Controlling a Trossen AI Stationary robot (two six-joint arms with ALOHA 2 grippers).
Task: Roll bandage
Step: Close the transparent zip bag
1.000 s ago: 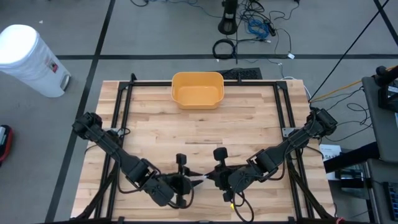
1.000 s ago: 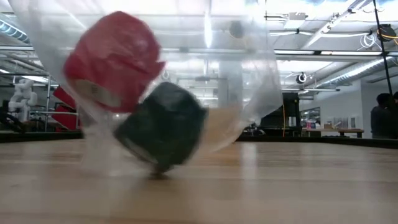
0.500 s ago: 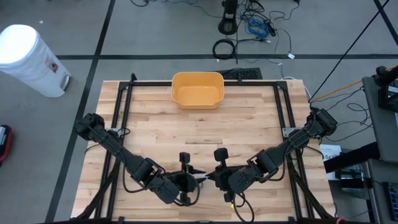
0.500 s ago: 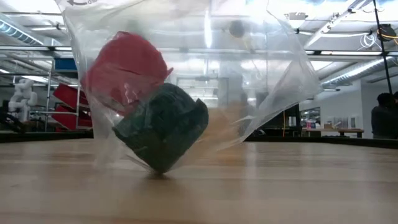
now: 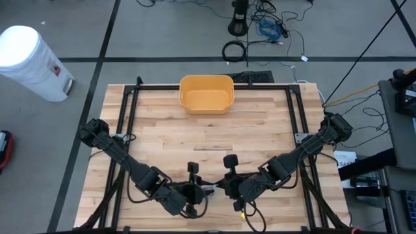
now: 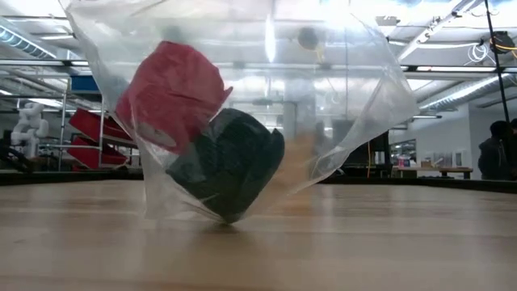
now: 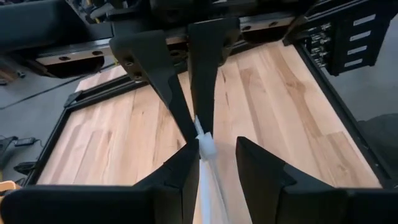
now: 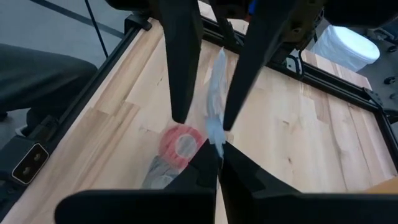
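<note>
A clear plastic bag [image 6: 339,97] holds a red bandage roll [image 6: 174,93] and a dark green roll [image 6: 230,166]. It hangs between my two grippers near the table's near edge. My right gripper [image 8: 216,152] is shut on the bag's top. My left gripper [image 7: 217,152] faces it, open, with its fingers on either side of the bag's top edge [image 7: 202,140]. Seen from above, both grippers [image 5: 209,189] meet tip to tip and hide the bag. My right gripper pinches the bag's top edge [image 8: 215,132] between its two fingertips. It comes from the table's right and slants down. The bag hangs below the fingers, its bottom corner [image 6: 229,218] resting on the table. My left gripper: I cannot tell whether the film touches one of its fingers [image 7: 186,165].
A yellow bin [image 5: 207,93] stands at the table's far edge, in the middle. Black frame rails [image 5: 130,110] run along the table's sides. A white bucket [image 5: 32,62] stands on the floor beyond the far left corner. Bare wood lies between the bin and the grippers.
The bag with its two rolls has swung sideways under my right gripper and has come to hang more steadily. Its bottom corner has stayed on the table.
</note>
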